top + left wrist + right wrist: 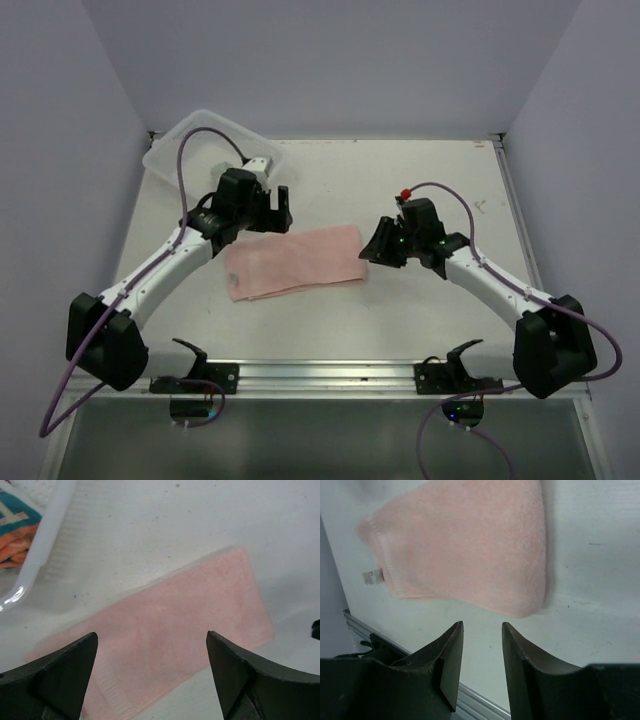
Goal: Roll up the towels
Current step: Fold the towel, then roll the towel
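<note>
Spread wide and gripping nothing, my left fingers (80, 660) are hanging above the far left part of the pink towel (295, 262), while my right fingers (451, 645) are standing only narrowly parted, also gripping nothing, just off the towel's right end. That pale pink towel is lying flat as a long strip on the surface (420, 320) between my two arms, unrolled. Farther off, at the far left corner, the printed towel (17, 525), teal and orange, is sitting inside the white basket (190, 140).
</note>
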Robot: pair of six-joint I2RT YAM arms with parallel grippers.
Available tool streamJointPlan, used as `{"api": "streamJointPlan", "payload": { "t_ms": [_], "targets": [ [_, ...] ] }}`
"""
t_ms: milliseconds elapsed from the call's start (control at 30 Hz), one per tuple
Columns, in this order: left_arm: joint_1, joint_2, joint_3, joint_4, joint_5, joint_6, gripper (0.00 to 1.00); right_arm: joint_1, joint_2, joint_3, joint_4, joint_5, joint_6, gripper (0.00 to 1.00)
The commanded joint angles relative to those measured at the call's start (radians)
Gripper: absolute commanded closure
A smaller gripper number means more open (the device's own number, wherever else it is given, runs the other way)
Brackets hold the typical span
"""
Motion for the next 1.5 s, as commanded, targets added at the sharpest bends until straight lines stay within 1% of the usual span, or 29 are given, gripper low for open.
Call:
{"api": "streamJointPlan", "payload": {
  "t_ms": [0, 33, 67, 100, 133, 233, 300, 333, 367, 433, 600, 733, 900, 1100, 1233, 1367, 1467],
  "targets": [
    [-0.049, 0.101, 0.199, -0.042, 0.107, 0.012, 0.08, -0.003, -0.061, -0.124, 0.149, 0.085, 0.066, 0.59],
    [-0.083, 0.17, 0.236, -0.06, 0.093, 0.015, 0.09, -0.006, -0.076, -0.181, 0.211, 0.105, 0.082, 0.59],
    [-0.098, 0.205, 0.306, -0.08, 0.085, 0.013, 0.09, -0.014, -0.073, -0.199, 0.235, 0.105, 0.093, 0.59],
    [-0.129, 0.242, 0.339, -0.12, 0.078, 0.0, 0.11, -0.028, -0.07, -0.212, 0.253, 0.104, 0.108, 0.59],
    [-0.144, 0.308, 0.391, -0.136, 0.062, -0.007, 0.11, -0.031, -0.049, -0.227, 0.284, 0.101, 0.113, 0.59],
    [-0.203, 0.409, 0.452, -0.151, 0.052, -0.043, 0.12, -0.04, 0.017, -0.226, 0.324, 0.049, 0.119, 0.57],
    [-0.242, 0.455, 0.485, -0.166, 0.029, -0.068, 0.14, -0.042, 0.045, -0.23, 0.378, 0.024, 0.134, 0.56],
    [-0.258, 0.5, 0.526, -0.177, 0.028, -0.074, 0.15, -0.043, 0.053, -0.241, 0.411, 0.019, 0.14, 0.55],
    [-0.272, 0.523, 0.548, -0.188, -0.003, -0.08, 0.16, -0.042, 0.066, -0.246, 0.425, 0.015, 0.146, 0.54],
    [-0.318, 0.59, 0.615, -0.215, -0.024, -0.096, 0.16, -0.042, 0.077, -0.259, 0.445, 0.018, 0.151, 0.54],
    [-0.371, 0.733, 0.739, -0.287, -0.074, -0.131, 0.21, -0.042, 0.117, -0.288, 0.473, 0.012, 0.154, 0.53],
    [-0.379, 0.813, 0.825, -0.324, -0.105, -0.148, 0.24, -0.042, 0.157, -0.315, 0.522, -0.008, 0.169, 0.53],
    [-0.381, 0.886, 0.876, -0.338, -0.137, -0.162, 0.27, -0.043, 0.2, -0.342, 0.588, -0.03, 0.189, 0.53],
    [-0.382, 0.991, 1.023, -0.383, -0.14, -0.175, 0.34, -0.042, 0.229, -0.351, 0.62, -0.042, 0.192, 0.53],
    [-0.385, 1.038, 1.068, -0.406, -0.163, -0.185, 0.35, -0.042, 0.243, -0.364, 0.634, -0.05, 0.192, 0.56],
    [-0.385, 1.066, 1.069, -0.438, -0.192, -0.192, 0.37, -0.042, 0.26, -0.381, 0.655, -0.06, 0.198, 0.58],
    [-0.385, 1.078, 1.06, -0.429, -0.206, -0.201, 0.38, -0.043, 0.278, -0.394, 0.689, -0.073, 0.206, 0.59]
  ]
}}
